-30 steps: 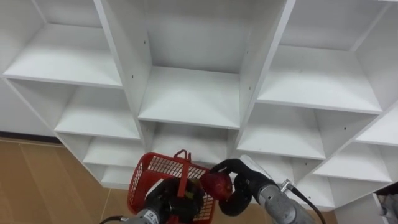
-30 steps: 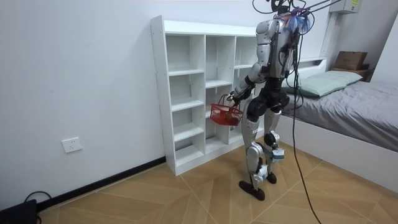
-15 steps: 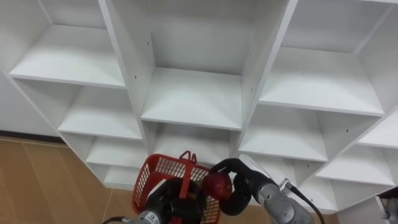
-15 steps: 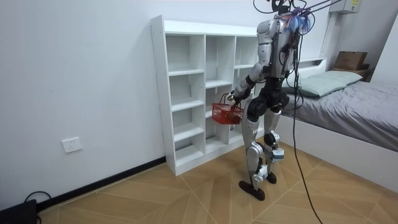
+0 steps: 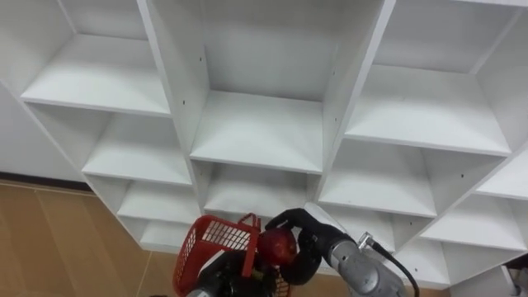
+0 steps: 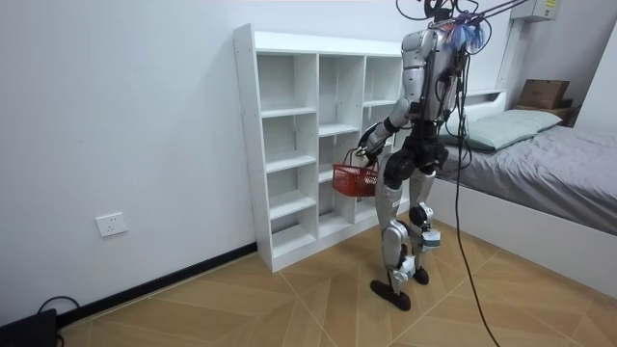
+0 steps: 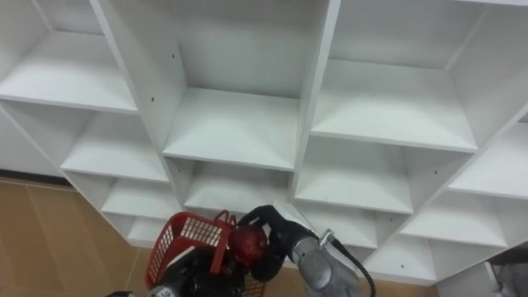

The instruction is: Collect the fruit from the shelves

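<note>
Right hand (image 5: 318,247) curled round the red fruit (image 5: 278,245) at the rim of the basket (image 5: 206,239), which hangs at the left hand (image 5: 219,279) (hold not discernible): an off-centre release risks the fruit glancing off the rim and dropping to the floor (image 5: 66,239).

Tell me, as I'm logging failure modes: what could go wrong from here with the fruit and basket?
1. The right hand holds the red fruit at the red basket's right rim, beside its raised handle; released there, it might hit rim or handle and drop to the wooden floor.
2. The basket sits close to the white shelf unit, so a swing could bump it.
</note>
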